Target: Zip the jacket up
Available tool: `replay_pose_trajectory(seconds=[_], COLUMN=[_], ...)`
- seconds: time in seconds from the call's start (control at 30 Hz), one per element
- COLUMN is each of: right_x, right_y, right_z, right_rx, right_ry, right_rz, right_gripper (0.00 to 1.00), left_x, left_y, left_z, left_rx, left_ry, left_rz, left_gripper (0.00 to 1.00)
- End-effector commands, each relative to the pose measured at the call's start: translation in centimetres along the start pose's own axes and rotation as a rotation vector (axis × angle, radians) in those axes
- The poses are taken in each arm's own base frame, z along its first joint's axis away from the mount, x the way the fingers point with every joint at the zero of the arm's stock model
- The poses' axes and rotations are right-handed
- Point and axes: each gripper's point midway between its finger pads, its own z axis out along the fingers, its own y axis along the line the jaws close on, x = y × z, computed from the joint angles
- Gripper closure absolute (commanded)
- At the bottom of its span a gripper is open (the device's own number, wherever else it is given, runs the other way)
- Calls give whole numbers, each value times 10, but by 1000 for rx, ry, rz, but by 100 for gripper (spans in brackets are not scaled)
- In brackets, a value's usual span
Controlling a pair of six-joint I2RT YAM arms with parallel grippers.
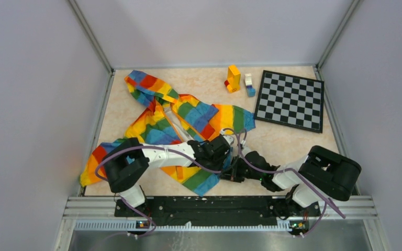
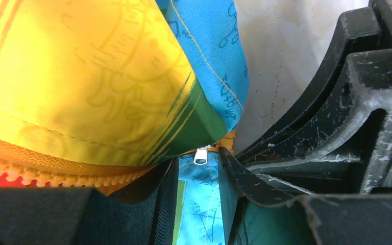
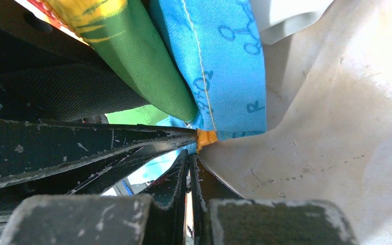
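Observation:
The rainbow-striped jacket [image 1: 188,112] lies spread on the table with its hood at the back left. My left gripper [image 1: 221,146] is at the jacket's lower front edge. In the left wrist view its jaws [image 2: 198,161] stand apart. The silver zipper pull [image 2: 200,155] sits at their tips over blue fabric. Orange zipper teeth [image 2: 56,176] run off to the left. My right gripper [image 1: 229,170] meets it from the right. Its jaws [image 3: 193,153] are pressed together, pinching the orange end of the zipper tape [image 3: 206,138] at the hem.
A black-and-white chessboard [image 1: 290,99] lies at the back right. A yellow block stack [image 1: 233,78] and a small white-and-blue block [image 1: 249,83] stand beside it. Grey walls and metal rails close in the table. The two grippers' fingers nearly touch.

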Motion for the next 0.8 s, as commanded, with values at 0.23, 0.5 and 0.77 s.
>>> replay_pose_trajectory(seconds=[0.23, 0.5, 0.77], right_x=[11, 9, 7], right_y=[-20, -22, -26], right_z=[-2, -4, -3], right_rx=[64, 75, 103], right_ry=[33, 21, 12], right_rz=[-30, -27, -9], right_gripper=[100, 100, 100], left_x=[25, 34, 12], left_y=[18, 31, 33], left_z=[20, 20, 3], left_rx=[-142, -242, -275], left_ry=[102, 139, 59], left_rz=[2, 21, 36], left_gripper=[65, 82, 97])
